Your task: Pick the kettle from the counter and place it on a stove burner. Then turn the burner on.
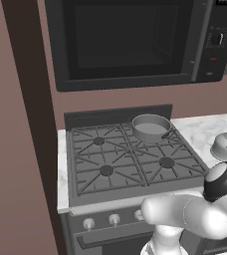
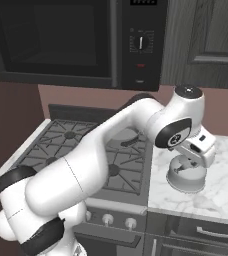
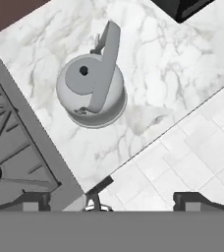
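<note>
As we read all three views together, the findings are as follows.

Kettle: the kettle (image 3: pixel 90 91) stands upright on the counter (image 3: pixel 173 64), right of the stove, its arched handle across the lid; we find nothing gripping it.
Counter edges: the kettle sits near the stove's right edge, with bare marble around it and the front edge of the slab well apart from it in the hand view.
Gripper: the gripper (image 3: pixel 119 199) hangs above the kettle with jaws spread wide and empty; we see both fingertips (image 3: pixel 192 201) low in the hand view.
Stove burners: the front right stove burner (image 1: pixel 167 162) is bare; a grey pot (image 1: pixel 151 127) occupies the rear right grate.
View differences: the left base view shows the pot clearly, while the arm covers most of it in the right base view.
Knobs: silver knobs (image 1: pixel 114 218) line the stove front.
Microwave: the microwave (image 2: pixel 81 40) hangs above; its display writing is too small to read.
</note>
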